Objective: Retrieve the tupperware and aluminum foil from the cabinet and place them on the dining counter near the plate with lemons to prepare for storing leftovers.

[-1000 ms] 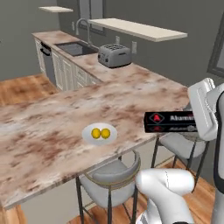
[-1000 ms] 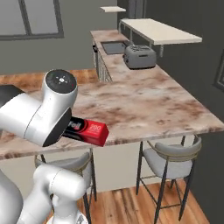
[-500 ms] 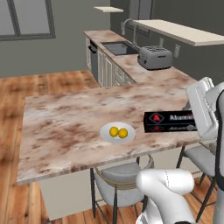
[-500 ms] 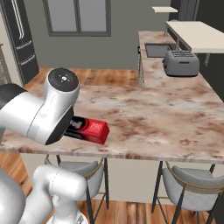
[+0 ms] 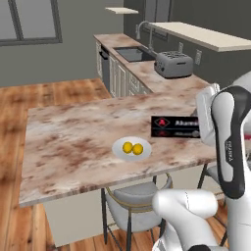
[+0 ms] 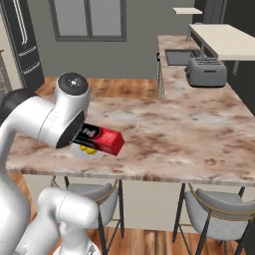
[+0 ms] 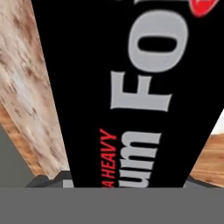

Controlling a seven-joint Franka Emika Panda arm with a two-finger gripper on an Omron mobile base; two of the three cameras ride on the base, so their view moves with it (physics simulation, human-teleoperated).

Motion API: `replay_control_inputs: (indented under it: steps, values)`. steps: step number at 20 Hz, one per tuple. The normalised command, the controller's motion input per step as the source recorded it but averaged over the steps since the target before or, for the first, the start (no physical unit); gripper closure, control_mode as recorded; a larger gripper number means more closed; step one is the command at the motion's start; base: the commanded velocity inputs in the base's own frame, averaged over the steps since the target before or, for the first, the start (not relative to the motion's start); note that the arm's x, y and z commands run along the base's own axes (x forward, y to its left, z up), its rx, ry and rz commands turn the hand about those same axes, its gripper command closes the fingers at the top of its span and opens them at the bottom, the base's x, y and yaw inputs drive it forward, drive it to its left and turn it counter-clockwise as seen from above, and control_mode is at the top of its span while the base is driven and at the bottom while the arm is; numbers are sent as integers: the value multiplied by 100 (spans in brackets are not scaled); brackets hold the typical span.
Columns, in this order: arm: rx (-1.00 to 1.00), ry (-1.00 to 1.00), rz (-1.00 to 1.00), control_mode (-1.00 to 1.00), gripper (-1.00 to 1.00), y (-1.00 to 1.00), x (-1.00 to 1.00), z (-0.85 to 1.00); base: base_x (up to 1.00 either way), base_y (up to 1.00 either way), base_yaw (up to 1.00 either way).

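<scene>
1. Around me the walls (image 5: 73,59) are dark grey, and the floor (image 5: 59,93) is warm wood planks.
2. I take the silver toaster (image 5: 173,64) as my landmark; it stands on a marbled worktop (image 5: 147,73) over cream drawers (image 5: 120,81).
3. Beyond the toaster a dark sink (image 5: 131,54) is sunk into that worktop, with a tap (image 5: 142,28) behind it.
4. Above the toaster runs a cream shelf (image 5: 206,37).
5. Far from the toaster, a window (image 6: 89,20) is set in the back wall.
6. Grey stools (image 6: 214,211) stand on the near side.

Black aluminum foil (image 5: 174,127) box — level, beside lemons (image 5: 133,148).
</scene>
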Motion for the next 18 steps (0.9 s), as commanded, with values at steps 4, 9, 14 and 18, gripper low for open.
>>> replay_control_inputs:
  steps: [4, 9, 14, 18]
  values:
    - [0, 0, -29, -100, 100, 3, 72, -43, 0, 0, 0]
    - [7, 4, -48, -100, 100, 0, 52, -62, 0, 0, 0]
    - [24, 16, -49, -100, 100, -3, 42, -28, 0, 0, 0]
    - [36, 13, -17, -100, 100, -37, 63, -3, 0, 0, 0]
